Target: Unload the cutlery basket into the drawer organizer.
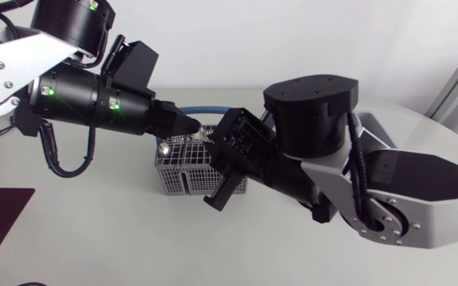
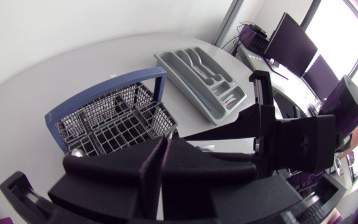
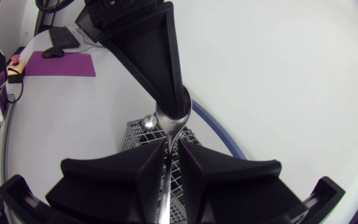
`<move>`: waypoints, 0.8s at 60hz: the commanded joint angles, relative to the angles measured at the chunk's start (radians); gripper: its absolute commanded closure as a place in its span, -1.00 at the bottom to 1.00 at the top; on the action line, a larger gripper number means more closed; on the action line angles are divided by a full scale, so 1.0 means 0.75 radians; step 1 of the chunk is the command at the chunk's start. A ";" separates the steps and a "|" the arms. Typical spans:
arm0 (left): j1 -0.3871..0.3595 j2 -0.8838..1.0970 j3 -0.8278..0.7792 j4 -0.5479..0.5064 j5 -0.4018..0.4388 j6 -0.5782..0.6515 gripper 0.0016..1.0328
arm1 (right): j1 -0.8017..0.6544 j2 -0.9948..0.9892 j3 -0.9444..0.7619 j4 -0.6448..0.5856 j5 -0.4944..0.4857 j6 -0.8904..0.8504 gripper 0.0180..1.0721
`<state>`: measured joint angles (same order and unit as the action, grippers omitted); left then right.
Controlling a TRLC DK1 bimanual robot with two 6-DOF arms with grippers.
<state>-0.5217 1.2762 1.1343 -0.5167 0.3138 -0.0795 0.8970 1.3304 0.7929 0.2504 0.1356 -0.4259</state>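
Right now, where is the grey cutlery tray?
Only the left wrist view shows the tray: it lies flat on the table just past the basket, beyond its blue handle.

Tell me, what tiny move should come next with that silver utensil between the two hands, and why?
Probably close the right hand on the silver utensil. The left hand pinches its upper end above the cutlery basket, while the handle hangs between the right fingers, seemingly not yet squeezed.
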 commanded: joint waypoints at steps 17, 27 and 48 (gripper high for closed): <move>-0.016 -0.035 0.050 -0.009 0.015 -0.049 0.57 | -0.020 -0.011 -0.008 -0.056 0.007 0.022 0.89; -0.008 -0.061 0.071 -0.017 0.013 -0.058 -0.45 | -0.016 -0.037 -0.020 -0.086 -0.005 0.026 0.89; 0.211 -0.162 0.142 -0.096 0.013 0.051 -0.81 | -0.102 -0.252 -0.112 -0.264 -0.164 0.024 0.89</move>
<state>-0.4145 1.1774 1.2182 -0.5613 0.3141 -0.0799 0.8608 1.1999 0.7494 0.0864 0.0414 -0.4252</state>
